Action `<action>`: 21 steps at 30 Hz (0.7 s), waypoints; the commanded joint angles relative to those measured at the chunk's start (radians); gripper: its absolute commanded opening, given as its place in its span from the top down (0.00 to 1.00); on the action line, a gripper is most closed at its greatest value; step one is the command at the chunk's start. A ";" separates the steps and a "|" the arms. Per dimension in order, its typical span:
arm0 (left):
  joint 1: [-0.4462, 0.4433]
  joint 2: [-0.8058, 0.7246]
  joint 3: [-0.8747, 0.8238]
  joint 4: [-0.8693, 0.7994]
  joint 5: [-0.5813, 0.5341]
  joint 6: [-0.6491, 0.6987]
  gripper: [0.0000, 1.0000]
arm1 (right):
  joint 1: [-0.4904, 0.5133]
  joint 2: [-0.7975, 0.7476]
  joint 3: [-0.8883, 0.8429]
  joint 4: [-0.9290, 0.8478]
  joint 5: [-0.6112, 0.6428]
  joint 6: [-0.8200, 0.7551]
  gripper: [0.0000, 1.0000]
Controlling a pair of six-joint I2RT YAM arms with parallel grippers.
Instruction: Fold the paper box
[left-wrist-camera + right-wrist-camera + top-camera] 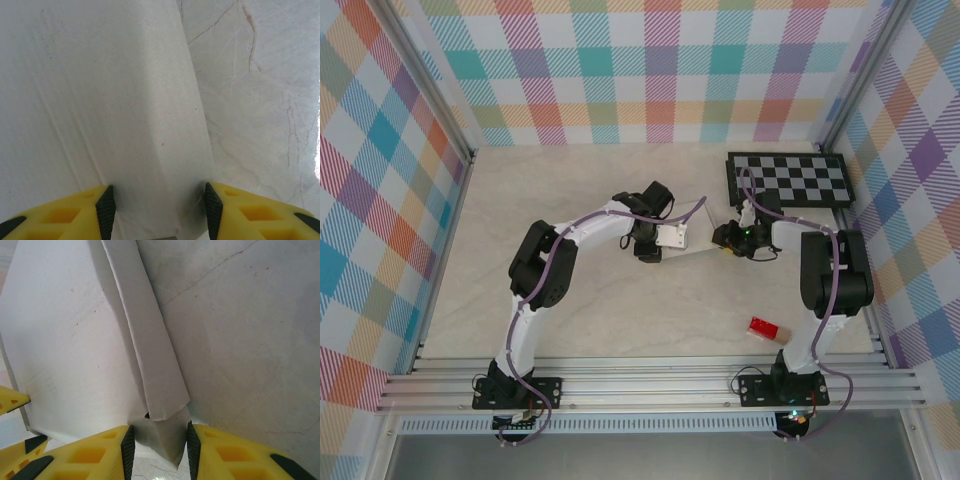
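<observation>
Marble table, plaid walls: box mid-fold.
Left gripper straddles a panel, grip unclear; right gripper straddles corner flap. Crease slowly.

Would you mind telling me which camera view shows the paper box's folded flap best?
The right wrist view: the paper box's folded flap runs down its white panel. The left wrist view shows a blurry white fold; from the top external view the paper box is small, mostly behind arms.
</observation>
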 commanded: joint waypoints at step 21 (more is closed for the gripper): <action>0.015 0.120 -0.048 -0.129 -0.018 0.008 0.53 | -0.038 -0.006 0.051 -0.061 -0.114 -0.012 0.67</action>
